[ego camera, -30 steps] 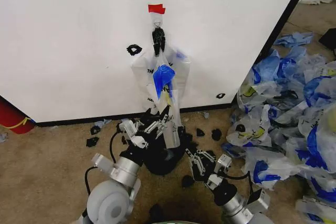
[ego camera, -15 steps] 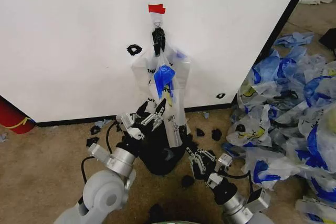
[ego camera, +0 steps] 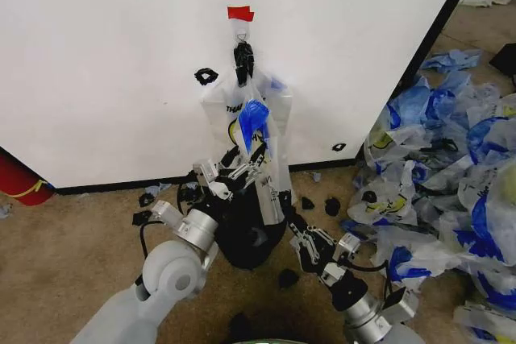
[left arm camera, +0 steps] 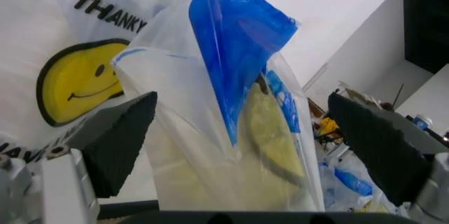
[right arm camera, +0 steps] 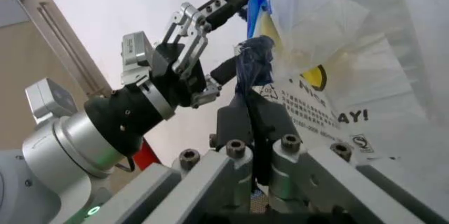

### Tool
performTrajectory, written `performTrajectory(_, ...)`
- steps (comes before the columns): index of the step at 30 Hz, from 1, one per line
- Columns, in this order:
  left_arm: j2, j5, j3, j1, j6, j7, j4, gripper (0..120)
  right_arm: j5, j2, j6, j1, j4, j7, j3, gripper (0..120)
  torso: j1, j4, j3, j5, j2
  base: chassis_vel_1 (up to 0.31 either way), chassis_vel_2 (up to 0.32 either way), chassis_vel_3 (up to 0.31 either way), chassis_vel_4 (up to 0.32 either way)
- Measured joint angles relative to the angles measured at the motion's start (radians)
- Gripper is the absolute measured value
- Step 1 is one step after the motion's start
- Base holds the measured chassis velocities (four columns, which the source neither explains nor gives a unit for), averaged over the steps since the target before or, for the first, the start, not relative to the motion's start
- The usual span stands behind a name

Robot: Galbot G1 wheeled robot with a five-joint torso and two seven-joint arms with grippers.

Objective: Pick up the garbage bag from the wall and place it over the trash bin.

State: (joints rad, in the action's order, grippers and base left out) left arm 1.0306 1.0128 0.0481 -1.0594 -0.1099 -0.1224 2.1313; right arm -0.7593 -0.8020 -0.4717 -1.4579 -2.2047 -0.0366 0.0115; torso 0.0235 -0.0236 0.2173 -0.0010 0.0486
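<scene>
The garbage bag (ego camera: 250, 130) is hanging long-axis vertical from the hook on the wall (ego camera: 105, 62), directly above the trash bin (ego camera: 250, 235). The left claw (ego camera: 239, 165), fingers spread and empty, is straddling its lower folds; the right claw (ego camera: 300, 234), pinching a blue bag strip, is waiting lower right.

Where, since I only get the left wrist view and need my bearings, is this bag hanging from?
Observer: The bag hangs from a hook on the wall, just under a piece of red tape.
Operator: And the bin?
Observer: The bin stands on the floor right below the bag, at the wall's foot.
Operator: Where's the right claw?
Observer: The right claw is low beside the bin, on its right side.
</scene>
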Motion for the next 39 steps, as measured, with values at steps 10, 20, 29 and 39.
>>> performTrajectory(10, -0.006, -0.003, -0.016, 0.024, -0.005, -0.001, -0.043, 88, 0.000, -0.007, -0.001, 0.005, 0.011, 0.001, -0.001, 0, 0.000, -0.0001, 0.000, -0.0001, 0.000, 0.000, 0.000, 0.000, 0.000)
performTrajectory(20, -0.013, -0.021, -0.010, 0.008, -0.019, 0.004, -0.064, 93, 0.002, -0.009, -0.004, 0.002, 0.011, 0.001, 0.001, 0, 0.000, 0.0000, 0.000, 0.0000, 0.000, 0.000, 0.000, 0.000, 0.000)
performTrajectory(29, -0.007, -0.022, -0.003, -0.003, -0.020, 0.007, -0.061, 93, 0.005, -0.015, -0.005, 0.004, 0.014, 0.000, -0.001, 0, 0.000, 0.0000, 0.000, 0.0000, 0.000, 0.000, 0.000, 0.000, 0.000)
performTrajectory(39, 0.008, -0.025, -0.008, 0.007, -0.020, 0.009, -0.069, 91, 0.010, -0.016, -0.010, 0.005, 0.022, 0.000, 0.000, 0, 0.000, 0.0000, 0.000, 0.0000, 0.000, 0.000, 0.000, 0.000, 0.000)
